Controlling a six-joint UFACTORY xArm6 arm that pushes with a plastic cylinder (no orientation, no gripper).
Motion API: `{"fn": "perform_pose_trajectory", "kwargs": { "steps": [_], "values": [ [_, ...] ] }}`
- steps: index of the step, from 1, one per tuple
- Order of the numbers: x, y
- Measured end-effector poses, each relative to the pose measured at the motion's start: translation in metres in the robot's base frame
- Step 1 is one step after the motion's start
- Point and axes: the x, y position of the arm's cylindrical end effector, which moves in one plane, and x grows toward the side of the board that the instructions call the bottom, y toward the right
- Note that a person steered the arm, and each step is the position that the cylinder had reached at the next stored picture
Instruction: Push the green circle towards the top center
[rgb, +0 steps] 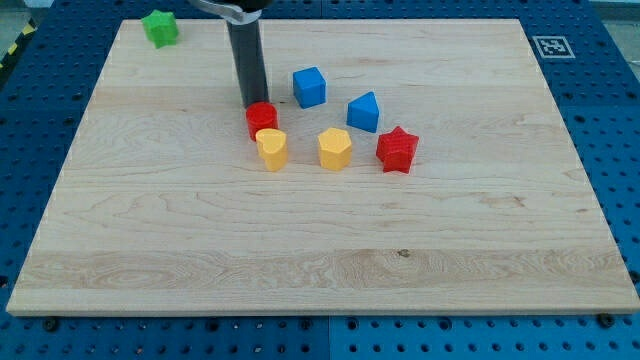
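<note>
The only green block (160, 27) lies near the board's top left corner; its outline looks lobed or star-like, not clearly round. My tip (252, 104) is well to the right of it and lower, touching the top-left side of a red round block (262, 119). The dark rod rises from the tip toward the view's top. No other green block shows.
A yellow block (271, 149) sits just below the red round block. A yellow hexagon (335, 149), a red star (397, 150), a blue cube (309, 87) and a blue wedge-like block (364, 111) lie to the right. The wooden board (320, 250) ends at the blue pegboard.
</note>
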Motion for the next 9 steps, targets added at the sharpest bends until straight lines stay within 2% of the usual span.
{"fn": "perform_pose_trajectory", "kwargs": {
  "steps": [2,4,9],
  "values": [
    [-0.010,0.013],
    [0.013,0.001],
    [-0.017,-0.001]
  ]
}}
